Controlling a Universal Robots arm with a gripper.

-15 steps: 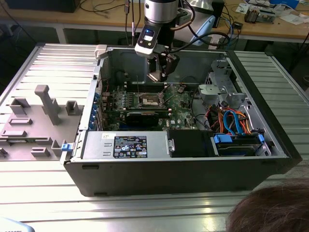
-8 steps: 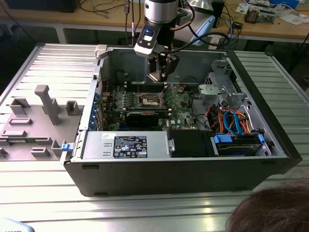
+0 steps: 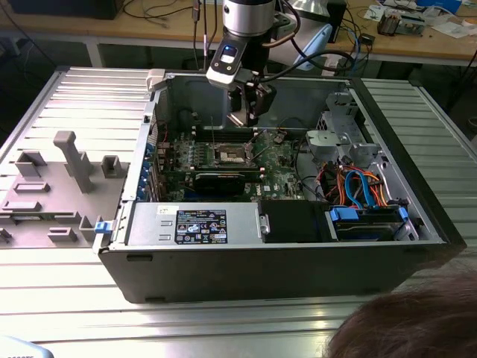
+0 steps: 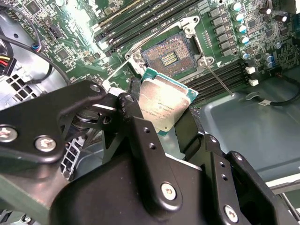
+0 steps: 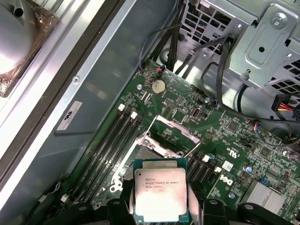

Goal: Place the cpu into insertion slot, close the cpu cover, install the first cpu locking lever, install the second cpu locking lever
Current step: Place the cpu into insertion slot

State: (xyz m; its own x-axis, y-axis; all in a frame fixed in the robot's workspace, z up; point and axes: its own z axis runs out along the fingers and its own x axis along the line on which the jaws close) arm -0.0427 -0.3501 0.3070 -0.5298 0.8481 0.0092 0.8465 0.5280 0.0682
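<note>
Gripper [image 4: 161, 111] closed on the cpu [image 4: 164, 105], one black finger on each of two opposite edges. Chip held silver top up, tilted a bit in the second wrist view, w/ green edge showing along its sides. Same grip in the first wrist view: gripper [image 5: 161, 210] w/ cpu [image 5: 161, 194] clamped between the fingers.

Cpu is in the air, not seated. It hangs above the board, just off the insertion slot [image 4: 168, 57] toward the case's back wall, apart from it. Slot centre bare: dark contact field, shiny rim, green board around. In the exterior view the gripper [image 3: 250, 112] sits over the back part of the PC case [image 3: 268, 261], just behind the slot [image 3: 229, 154], which lies mid-board.

Cpu cover [image 5: 171, 133] swung up, open, standing at the slot's edge away from the chip; silver frame w/ cut-out window. A thin lever rod [image 4: 218, 77] angles away from a slot corner, across the memory slots [image 4: 220, 75]; it is unlatched. More memory slots run along the slot's other side.

Coin cell [image 5: 159, 86] near the board's corner by the case wall. Black graphics card [image 3: 220, 179] sits across the board on the near side of the slot; power supply [image 3: 190, 224] along the case's near edge. Case rests mid-bench [image 3: 67, 313], grey fixture plate [image 3: 52, 186] by the bench edge at the exterior view's left. Person's hair [image 3: 417, 328] at the near corner, exterior view's right.
</note>
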